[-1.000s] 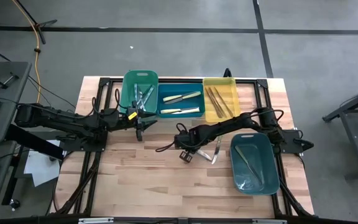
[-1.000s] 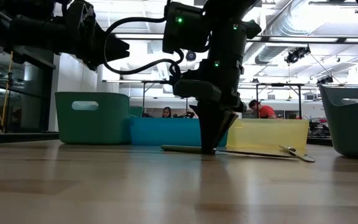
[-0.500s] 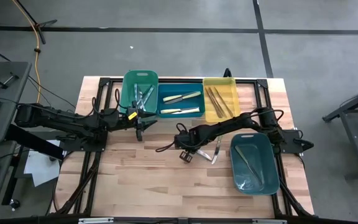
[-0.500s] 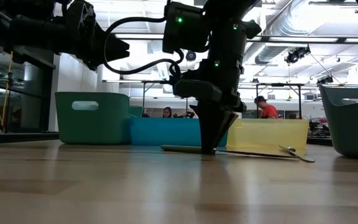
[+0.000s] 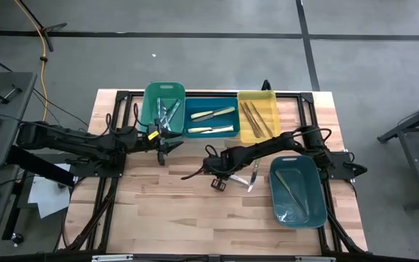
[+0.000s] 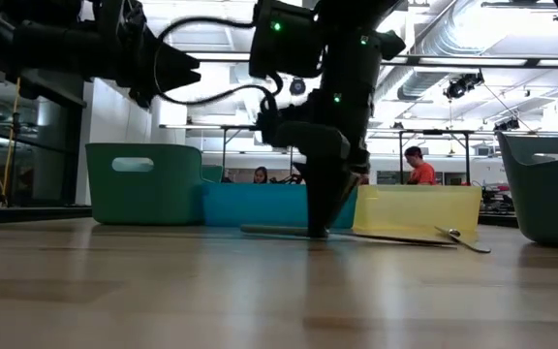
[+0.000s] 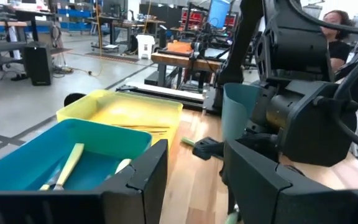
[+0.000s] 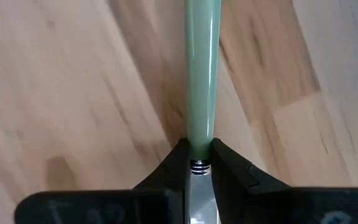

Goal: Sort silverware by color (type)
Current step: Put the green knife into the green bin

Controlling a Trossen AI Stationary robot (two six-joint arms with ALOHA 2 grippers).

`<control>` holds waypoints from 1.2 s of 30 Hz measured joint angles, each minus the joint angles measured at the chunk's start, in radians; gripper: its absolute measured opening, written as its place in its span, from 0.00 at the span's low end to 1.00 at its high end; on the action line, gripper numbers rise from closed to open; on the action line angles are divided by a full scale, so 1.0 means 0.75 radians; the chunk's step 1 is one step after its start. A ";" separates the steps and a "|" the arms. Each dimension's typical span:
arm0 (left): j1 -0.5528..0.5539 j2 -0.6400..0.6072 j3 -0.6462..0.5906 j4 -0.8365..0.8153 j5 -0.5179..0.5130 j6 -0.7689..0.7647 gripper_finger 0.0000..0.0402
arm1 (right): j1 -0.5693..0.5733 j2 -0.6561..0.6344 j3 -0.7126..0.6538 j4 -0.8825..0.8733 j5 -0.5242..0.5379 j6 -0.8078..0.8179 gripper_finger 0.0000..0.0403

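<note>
A green-handled utensil [image 8: 201, 68] lies on the wooden table near its middle, and my right gripper [image 8: 199, 154] is shut on it, pointing steeply down. In the low view the utensil [image 6: 269, 230] stretches out flat to both sides of my right gripper [image 6: 316, 229]. In the high view my right gripper [image 5: 219, 180] covers part of it. Another utensil [image 5: 252, 177] lies loose on the table just right of that gripper. My left gripper [image 7: 191, 180] hangs open and level above the table beside the green bin [image 5: 164, 102], holding nothing. My right gripper pinches the utensil between its two fingers where the green handle meets the metal part [image 8: 199, 163]. The fingers come from above, pointing down, and lie across the utensil. In the low view the utensil's handle end [image 6: 255, 230] appears to rest flat on the table.
Along the far edge stand a green bin, a blue bin [image 5: 211, 120] with pale-handled utensils and a yellow bin [image 5: 259, 116] with brownish ones. A teal bin [image 5: 297, 191] with one utensil sits at the near right. Bare wood lies near the front edge.
My right gripper has rolled a little about its own pointing line while staying shut at the same spot. The utensil has turned slightly on the table with it; in the low view its handle end now reaches a bit farther out.
</note>
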 joint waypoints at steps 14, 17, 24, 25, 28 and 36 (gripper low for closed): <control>0.001 -0.339 0.000 -0.201 0.095 -0.030 0.38 | 0.016 -0.156 0.005 0.197 0.094 -0.134 0.07; 0.001 -0.445 0.001 -0.281 0.095 -0.034 0.38 | 0.016 -0.193 0.002 0.204 0.139 -0.168 0.03; 0.001 -0.597 0.001 -0.403 0.095 -0.053 0.38 | -0.018 -0.236 0.003 0.226 0.154 -0.203 0.01; 0.001 -0.604 0.001 -0.411 0.095 -0.057 0.38 | -0.023 -0.238 0.004 0.230 0.146 -0.203 0.00; 0.001 -0.608 0.001 -0.422 0.095 -0.059 0.38 | -0.032 -0.238 0.005 0.223 0.120 -0.203 0.00; 0.001 -0.597 0.001 -0.417 0.049 -0.068 0.38 | -0.056 -0.230 0.006 0.317 0.014 -0.204 0.03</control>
